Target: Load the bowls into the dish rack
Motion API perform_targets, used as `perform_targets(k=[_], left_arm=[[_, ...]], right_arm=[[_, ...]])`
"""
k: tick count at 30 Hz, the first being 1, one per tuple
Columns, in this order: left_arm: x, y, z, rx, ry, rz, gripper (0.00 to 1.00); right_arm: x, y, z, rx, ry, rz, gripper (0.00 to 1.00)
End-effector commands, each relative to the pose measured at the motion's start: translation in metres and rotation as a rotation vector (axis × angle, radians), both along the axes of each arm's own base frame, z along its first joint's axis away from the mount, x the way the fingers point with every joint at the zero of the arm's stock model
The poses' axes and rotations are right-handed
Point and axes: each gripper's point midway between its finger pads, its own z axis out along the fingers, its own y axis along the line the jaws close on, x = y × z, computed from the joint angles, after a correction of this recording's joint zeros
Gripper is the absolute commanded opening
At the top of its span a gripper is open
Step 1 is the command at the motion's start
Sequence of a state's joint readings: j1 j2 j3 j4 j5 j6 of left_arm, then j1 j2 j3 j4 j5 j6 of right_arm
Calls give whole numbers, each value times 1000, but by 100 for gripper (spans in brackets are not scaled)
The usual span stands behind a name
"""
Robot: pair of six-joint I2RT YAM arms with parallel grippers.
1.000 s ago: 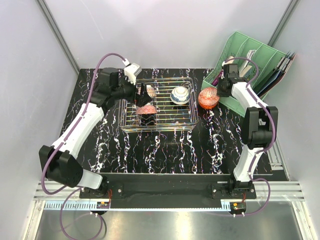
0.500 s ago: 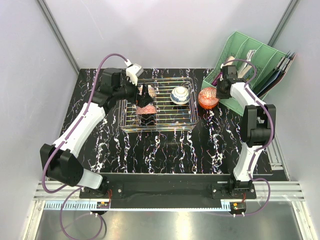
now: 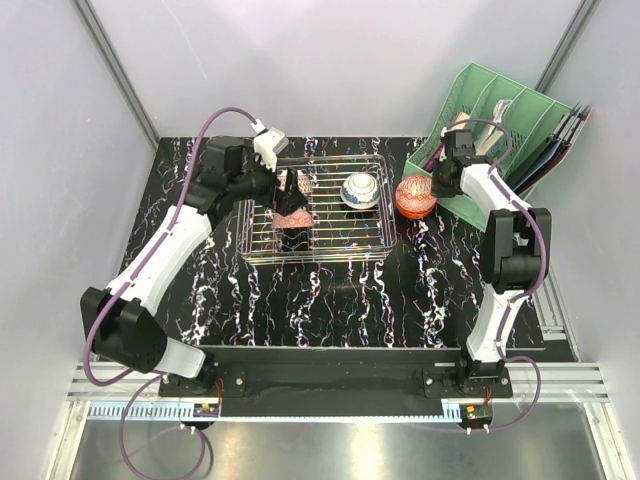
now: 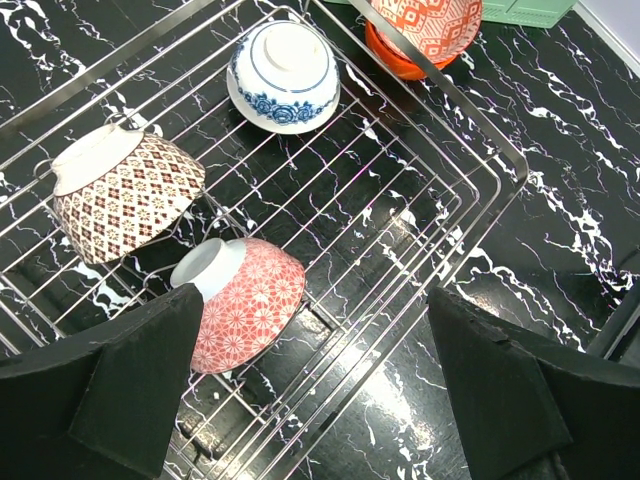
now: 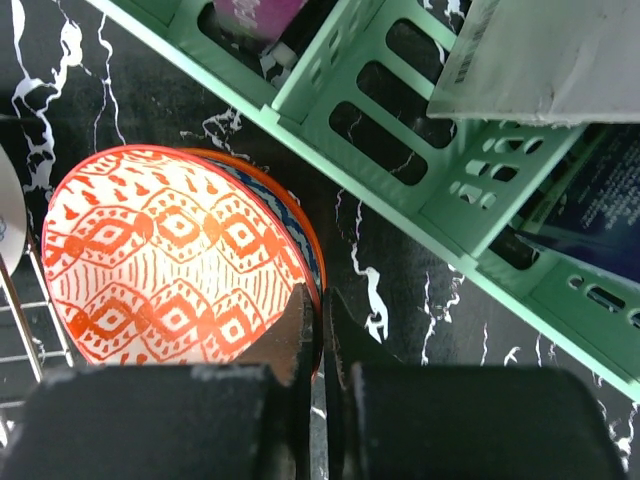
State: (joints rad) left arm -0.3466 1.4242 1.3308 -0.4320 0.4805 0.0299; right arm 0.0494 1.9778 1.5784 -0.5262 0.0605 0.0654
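The silver wire dish rack [image 3: 350, 240] holds three bowls. A blue-and-white bowl [image 3: 360, 190] sits upside down [image 4: 285, 75]. A pink-red bowl [image 3: 292, 218] lies tilted [image 4: 245, 300]. A darker red patterned bowl [image 4: 125, 195] lies on its side. My left gripper [image 4: 315, 375] is open and empty above the rack's left-middle part. Just right of the rack on the table, a bowl with an orange-and-white patterned inside [image 5: 170, 260] nests in the plain orange-red bowl [image 3: 415, 196]. My right gripper [image 5: 322, 320] is shut on their right rim, one finger inside and one outside.
The green slotted file organiser [image 3: 500, 125] with papers stands right behind the stacked bowls, its wall [image 5: 400, 130] close to my right fingers. The rack's right rim [image 4: 480, 130] lies between the stack and the bowls inside. Grey walls close off the back and sides.
My left wrist has stayed almost still over the rack. My right gripper has settled a little lower at the stacked bowls' rim. The bowls have barely moved.
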Motion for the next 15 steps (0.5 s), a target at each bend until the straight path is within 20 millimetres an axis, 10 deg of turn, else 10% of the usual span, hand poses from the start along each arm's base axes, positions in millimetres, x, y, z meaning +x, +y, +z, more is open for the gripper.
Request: perform_targets(k=[1,15], left_arm=[[11,-7,12,-8,-52,-5,99],[45,-38,21,-124,-4,45,99]], right_arm=[[14,6,84,38,-175,20,0],[-5,31,195,78,-366,110,0]])
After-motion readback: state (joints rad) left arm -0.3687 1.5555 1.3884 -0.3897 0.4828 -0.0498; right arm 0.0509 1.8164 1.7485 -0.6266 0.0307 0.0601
